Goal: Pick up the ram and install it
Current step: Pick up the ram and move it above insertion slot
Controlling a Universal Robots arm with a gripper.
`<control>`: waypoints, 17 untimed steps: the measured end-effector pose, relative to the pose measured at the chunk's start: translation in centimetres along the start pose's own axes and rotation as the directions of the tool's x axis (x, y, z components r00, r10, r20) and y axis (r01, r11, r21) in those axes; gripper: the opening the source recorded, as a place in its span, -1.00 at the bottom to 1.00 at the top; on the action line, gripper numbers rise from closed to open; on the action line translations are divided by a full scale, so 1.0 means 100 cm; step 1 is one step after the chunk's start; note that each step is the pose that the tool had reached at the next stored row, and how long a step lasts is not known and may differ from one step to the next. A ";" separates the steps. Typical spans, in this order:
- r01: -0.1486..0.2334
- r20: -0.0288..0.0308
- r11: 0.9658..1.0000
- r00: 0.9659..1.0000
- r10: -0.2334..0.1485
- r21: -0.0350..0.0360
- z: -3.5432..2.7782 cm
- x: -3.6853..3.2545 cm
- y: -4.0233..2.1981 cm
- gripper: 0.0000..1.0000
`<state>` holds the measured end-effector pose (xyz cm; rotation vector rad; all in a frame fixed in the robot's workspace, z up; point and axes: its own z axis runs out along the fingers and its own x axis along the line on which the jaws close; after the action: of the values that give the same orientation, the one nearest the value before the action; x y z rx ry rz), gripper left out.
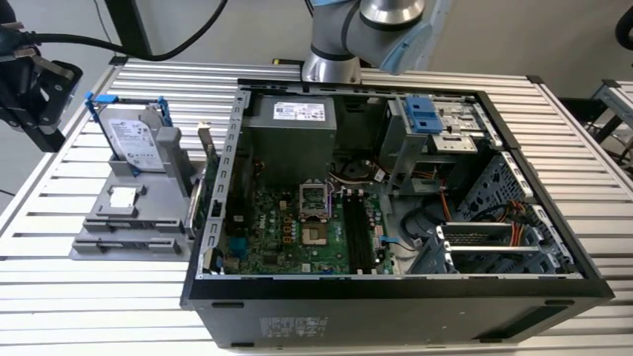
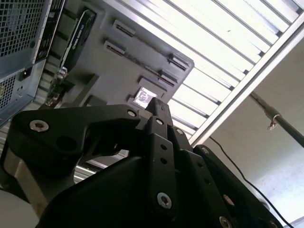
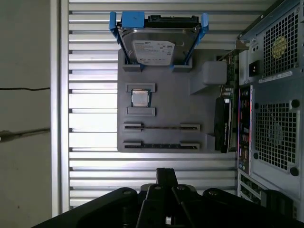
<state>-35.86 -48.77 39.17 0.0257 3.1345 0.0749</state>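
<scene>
First wrist view: gripper (image 3: pixel 166 173) fingers pressed together, empty, apart from the ram (image 3: pixel 161 146) lying in a tray (image 3: pixel 171 99). Exterior view: tray (image 1: pixel 99 248) at frame left, beside computer case (image 1: pixel 396 297).

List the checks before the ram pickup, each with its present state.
1. Long, dark, narrow ram stick seated on edge in the grey plastic holder tray: ok.
2. Black gripper empty: ok.
3. Jaws open for the grasp: not ok, they look shut.
4. Gripper at the ram: not ok, apart from it.
5. Black motherboard memory slots free: look empty, ok.
</scene>
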 end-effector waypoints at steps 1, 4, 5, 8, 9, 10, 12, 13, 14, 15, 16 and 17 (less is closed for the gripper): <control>0.000 0.000 1.000 1.000 0.000 0.000 0.0000 0.0000 0.0000 -1.00; 0.001 0.000 1.000 1.000 -0.001 0.000 0.0000 0.0000 0.0000 -1.00; 0.001 0.000 1.000 1.000 -0.001 0.000 0.0000 0.0000 0.0000 -1.00; 0.012 0.000 1.000 1.000 -0.012 0.000 -0.0001 0.0000 0.0000 -1.00; 0.018 -0.001 1.000 1.000 -0.018 0.000 -0.0001 0.0000 0.0000 -1.00; 0.025 -0.001 1.000 1.000 -0.025 0.000 -0.0001 0.0000 0.0000 -1.00; 0.040 -0.002 0.999 0.999 -0.040 0.000 -0.0003 0.0000 0.0000 -1.00; 0.050 -0.002 0.999 0.999 -0.050 0.000 -0.0004 0.0000 0.0000 -1.00; 0.061 -0.003 0.998 0.998 -0.061 0.000 -0.0004 0.0000 0.0000 -1.00; 0.073 -0.003 0.997 0.997 -0.073 0.000 -0.0003 0.0000 0.0000 -1.00; 0.084 -0.004 0.996 0.996 -0.084 -0.001 -0.0003 0.0000 0.0000 -1.00; 0.095 -0.005 0.995 0.995 -0.095 -0.001 -0.0003 0.0000 0.0000 -1.00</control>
<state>-35.87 -48.77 39.21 -0.1243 3.1345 0.0752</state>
